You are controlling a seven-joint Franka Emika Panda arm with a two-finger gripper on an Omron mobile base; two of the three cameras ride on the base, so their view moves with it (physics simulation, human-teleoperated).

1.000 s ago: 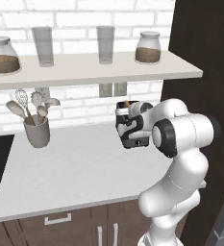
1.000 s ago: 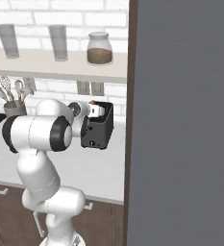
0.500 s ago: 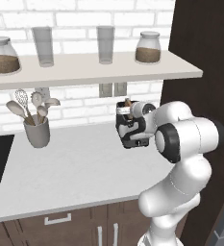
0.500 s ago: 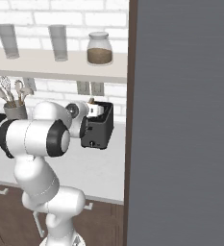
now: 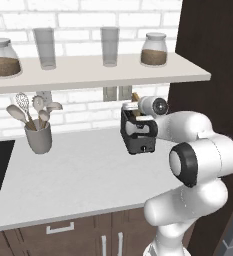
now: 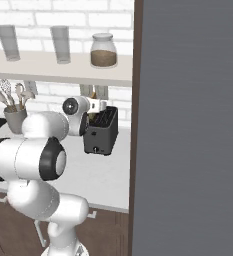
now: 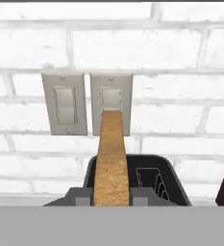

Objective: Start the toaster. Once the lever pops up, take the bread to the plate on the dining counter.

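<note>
I see my gripper (image 7: 111,194) clenched on the bread (image 7: 111,158), edge-on at six o'clock, above the toaster (image 7: 152,180) and its slots.

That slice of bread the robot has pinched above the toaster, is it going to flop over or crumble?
Probably not flop: in the hand view the bread stands straight up from the end effector, unbent. It looks thin and small beside the toaster, so likely light. Its grainy, toasted-looking surface suggests it may crumble at the edges if squeezed hard.
</note>
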